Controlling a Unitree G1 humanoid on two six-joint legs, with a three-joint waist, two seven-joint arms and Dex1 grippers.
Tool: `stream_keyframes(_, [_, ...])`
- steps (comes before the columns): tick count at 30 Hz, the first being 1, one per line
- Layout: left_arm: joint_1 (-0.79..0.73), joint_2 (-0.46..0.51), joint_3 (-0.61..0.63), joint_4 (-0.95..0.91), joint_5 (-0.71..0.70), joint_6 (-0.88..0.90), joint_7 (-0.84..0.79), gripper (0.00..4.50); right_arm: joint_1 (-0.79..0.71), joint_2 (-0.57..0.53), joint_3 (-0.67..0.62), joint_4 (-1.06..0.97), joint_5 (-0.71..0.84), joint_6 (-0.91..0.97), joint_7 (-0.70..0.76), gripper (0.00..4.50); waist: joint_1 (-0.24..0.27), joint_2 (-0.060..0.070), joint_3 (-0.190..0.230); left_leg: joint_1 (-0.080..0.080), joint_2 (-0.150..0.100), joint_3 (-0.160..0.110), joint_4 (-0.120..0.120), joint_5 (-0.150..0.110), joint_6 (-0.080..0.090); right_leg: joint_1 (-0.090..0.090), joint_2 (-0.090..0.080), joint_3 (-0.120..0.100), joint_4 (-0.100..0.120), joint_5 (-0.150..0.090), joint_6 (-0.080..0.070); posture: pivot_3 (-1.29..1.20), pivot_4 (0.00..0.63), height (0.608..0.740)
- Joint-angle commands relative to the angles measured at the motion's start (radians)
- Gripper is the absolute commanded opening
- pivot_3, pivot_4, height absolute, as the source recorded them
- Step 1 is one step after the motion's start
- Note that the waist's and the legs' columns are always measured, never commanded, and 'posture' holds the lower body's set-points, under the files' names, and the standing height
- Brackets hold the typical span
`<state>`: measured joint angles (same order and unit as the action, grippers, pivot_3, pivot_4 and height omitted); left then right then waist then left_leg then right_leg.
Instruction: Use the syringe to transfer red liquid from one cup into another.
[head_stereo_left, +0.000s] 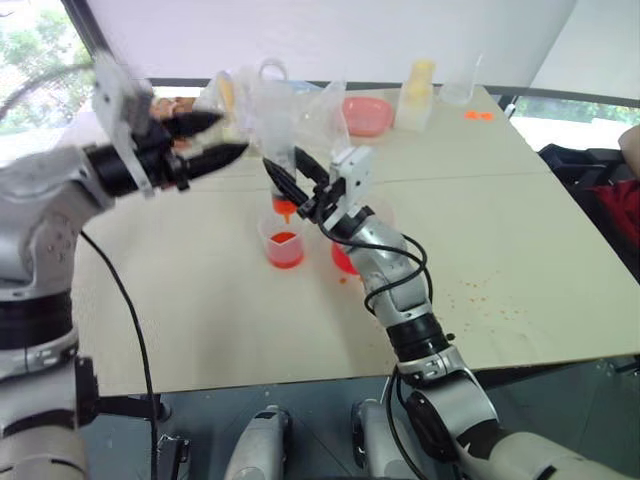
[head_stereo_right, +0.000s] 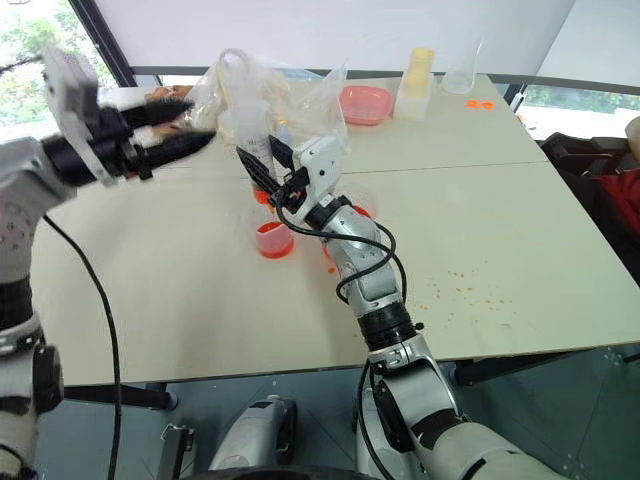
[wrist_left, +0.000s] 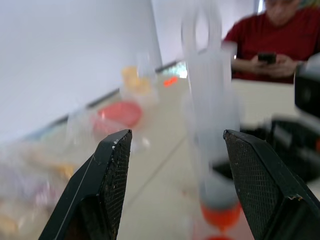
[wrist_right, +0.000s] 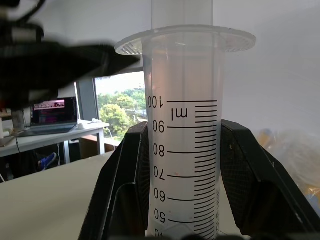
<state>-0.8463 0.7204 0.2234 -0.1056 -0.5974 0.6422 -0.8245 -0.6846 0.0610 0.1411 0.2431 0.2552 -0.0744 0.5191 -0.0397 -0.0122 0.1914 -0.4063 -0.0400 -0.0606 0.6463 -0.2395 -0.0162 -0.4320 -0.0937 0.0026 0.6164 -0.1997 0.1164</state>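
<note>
Your large clear plastic syringe (wrist_right: 182, 130) with the wide graduated barrel stands upright at centre frame, its short orange tip (head_stereo_left: 284, 208) just above the small clear plastic measuring cup (head_stereo_left: 284, 243) — that cup holds bright red liquid (head_stereo_left: 285, 251). Your right gripper (head_stereo_left: 293, 176) is clamped on the barrel, a black finger on each side of the printed scale. The larger clear plastic beaker (head_stereo_left: 345, 255) sits just right of the small cup, mostly hidden behind your right forearm, red showing at its base. Your left gripper (head_stereo_left: 214, 138) hangs in the upper left of the frame, above the pale table (head_stereo_left: 520, 240) — fingers spread wide, holding nothing. Orange droplets (head_stereo_left: 480, 290) speckle the table at right.
</note>
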Motion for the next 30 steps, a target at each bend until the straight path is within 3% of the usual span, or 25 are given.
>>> stream_keyframes(1, [-0.099,-0.038,-0.033,0.069,0.064,-0.108,0.032,3.01,-0.009,0.016,0.002,-0.020,-0.007,-0.030,0.003,1.44,-0.002,0.000,0.000,0.000,0.000,0.000,0.000,0.000,0.000,0.000,0.000,0.000,0.000,0.000,0.000,0.00,0.150,0.740])
stream_keyframes(11, [-0.186,-0.072,-0.119,0.204,0.167,-0.239,-0.030,3.01,0.002,0.037,0.014,-0.029,-0.028,-0.034,-0.015,1.44,-0.005,0.000,0.000,0.000,0.001,0.001,0.000,0.000,0.000,-0.001,0.001,0.002,0.001,0.000,0.000,0.00,0.150,0.740])
stream_keyframes(17, [-0.143,-0.028,-0.101,0.146,0.100,-0.178,-0.132,3.01,0.003,0.053,0.006,-0.026,-0.025,-0.027,-0.024,1.44,-0.007,0.000,0.000,0.000,0.001,0.001,0.000,0.000,0.000,-0.001,0.002,0.002,0.001,0.000,0.000,0.00,0.150,0.740])
stream_keyframes(30, [-0.148,-0.019,-0.132,0.222,0.221,-0.267,-0.090,3.01,0.003,0.060,0.010,-0.024,-0.026,-0.027,-0.012,1.44,-0.005,0.000,0.000,0.000,0.001,0.001,0.000,0.000,0.000,-0.002,0.002,0.003,0.001,0.000,0.000,0.00,0.150,0.740])
